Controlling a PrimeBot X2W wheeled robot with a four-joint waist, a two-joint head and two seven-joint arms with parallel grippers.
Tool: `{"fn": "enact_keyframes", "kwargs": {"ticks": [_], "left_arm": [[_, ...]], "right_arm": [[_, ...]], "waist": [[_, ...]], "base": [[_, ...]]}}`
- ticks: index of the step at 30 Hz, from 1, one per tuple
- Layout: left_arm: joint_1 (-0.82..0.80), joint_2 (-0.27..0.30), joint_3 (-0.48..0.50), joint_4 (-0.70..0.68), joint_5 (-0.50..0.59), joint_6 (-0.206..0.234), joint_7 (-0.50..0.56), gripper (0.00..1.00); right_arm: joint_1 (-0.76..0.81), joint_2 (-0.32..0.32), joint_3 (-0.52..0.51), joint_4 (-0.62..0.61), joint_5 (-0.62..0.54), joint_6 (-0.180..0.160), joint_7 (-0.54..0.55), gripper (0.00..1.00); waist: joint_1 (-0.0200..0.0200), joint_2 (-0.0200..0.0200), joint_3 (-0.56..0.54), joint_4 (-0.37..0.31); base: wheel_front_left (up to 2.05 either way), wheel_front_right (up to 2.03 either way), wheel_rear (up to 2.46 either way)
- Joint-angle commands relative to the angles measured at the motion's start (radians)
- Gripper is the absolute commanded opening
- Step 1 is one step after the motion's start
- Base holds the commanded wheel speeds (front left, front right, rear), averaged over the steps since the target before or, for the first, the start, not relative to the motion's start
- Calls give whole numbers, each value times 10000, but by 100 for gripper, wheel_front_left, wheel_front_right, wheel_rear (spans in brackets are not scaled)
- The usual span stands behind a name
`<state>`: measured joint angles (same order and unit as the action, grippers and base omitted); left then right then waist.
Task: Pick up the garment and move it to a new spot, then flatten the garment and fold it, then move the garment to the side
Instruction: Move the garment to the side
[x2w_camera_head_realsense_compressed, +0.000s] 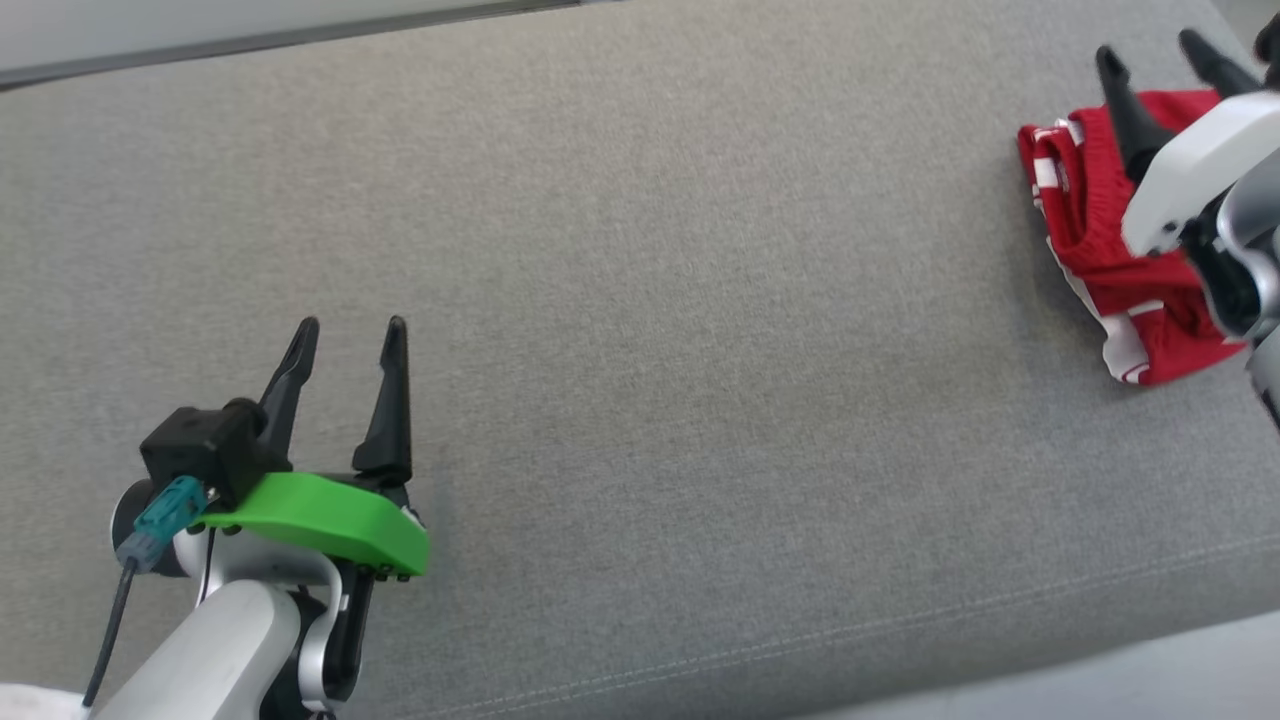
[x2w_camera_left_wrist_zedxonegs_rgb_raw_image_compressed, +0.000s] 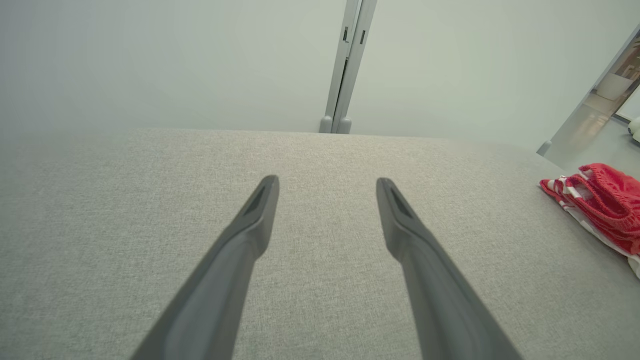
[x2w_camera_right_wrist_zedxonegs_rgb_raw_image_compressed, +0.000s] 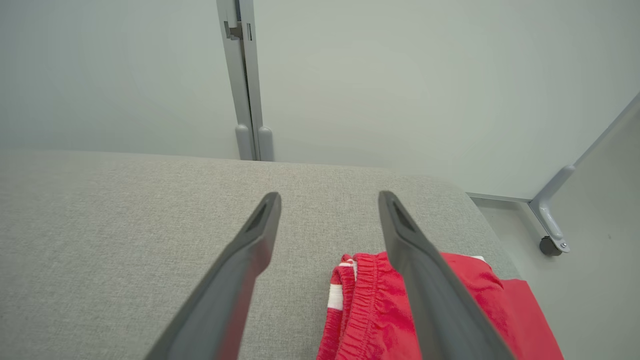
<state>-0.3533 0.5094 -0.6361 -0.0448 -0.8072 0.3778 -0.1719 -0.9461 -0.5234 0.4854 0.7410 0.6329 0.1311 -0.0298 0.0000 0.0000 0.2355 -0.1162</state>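
Red-and-white fabric garment (x2w_camera_head_realsense_compressed: 1085, 220) is lying in a folded bundle at the far right end of the grey woven upholstered surface (x2w_camera_head_realsense_compressed: 640, 300), close to that surface's right edge.

1. Left side. The left gripper (x2w_camera_head_realsense_compressed: 352, 325) is sitting at the lower left of the head view, over bare upholstery and well apart from the garment. Its two long dark fingers are standing wide apart and are gripping nothing. A bright green plastic bracket (x2w_camera_head_realsense_compressed: 330, 515) is sitting across the wrist behind the fingers, and a teal cable connector (x2w_camera_head_realsense_compressed: 165, 505) is plugging into the black housing beside it. In the left wrist view the left gripper (x2w_camera_left_wrist_zedxonegs_rgb_raw_image_compressed: 327, 180) is pointing along the surface toward a pale wall and a grey vertical post (x2w_camera_left_wrist_zedxonegs_rgb_raw_image_compressed: 345, 65), with the garment (x2w_camera_left_wrist_zedxonegs_rgb_raw_image_compressed: 605, 205) lying off to the right.

2. Right side. The right gripper (x2w_camera_head_realsense_compressed: 1148, 45) is standing over the garment, fingers spread wide and gripping nothing. In the right wrist view the right gripper (x2w_camera_right_wrist_zedxonegs_rgb_raw_image_compressed: 329, 195) is showing the garment (x2w_camera_right_wrist_zedxonegs_rgb_raw_image_compressed: 360, 310) partly behind its right-hand finger, gathered elastic waistband facing the camera. The fingers are not touching the cloth.
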Motion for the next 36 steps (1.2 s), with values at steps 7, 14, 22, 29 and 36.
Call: {"fn": "enact_keyframes", "kwargs": {"ticks": [7,14,22,29,36], "left_arm": [[896,-18,612,687,-318,250,-561,100],[1542,-8,1109,1205,-397,276,-805,100],[2057,10,1121,1553,-526,-7,-846,100],[2121,185,891,1793,-561,-565,-735,100],[2015,200,832,2082,-590,-923,-777,100]], "right_arm": [[1464,659,-402,-513,-466,-9,-785,100],[2902,1350,-1043,-1484,-1056,-9,-1039,100],[4620,2294,-2651,-2783,-2093,-7,-958,100],[5919,3492,-3857,-3929,-3171,-6,-580,100],[6920,4243,-4226,-4765,-3978,-6,-241,100]], "waist": [[0,0,-1452,840],[0,0,-1972,1051],[0,0,-2384,1234],[0,0,-2564,1293],[0,0,-2692,1275]], "base": [[0,0,0],[0,0,0],[0,0,0],[0,0,0],[0,0,0]]}}
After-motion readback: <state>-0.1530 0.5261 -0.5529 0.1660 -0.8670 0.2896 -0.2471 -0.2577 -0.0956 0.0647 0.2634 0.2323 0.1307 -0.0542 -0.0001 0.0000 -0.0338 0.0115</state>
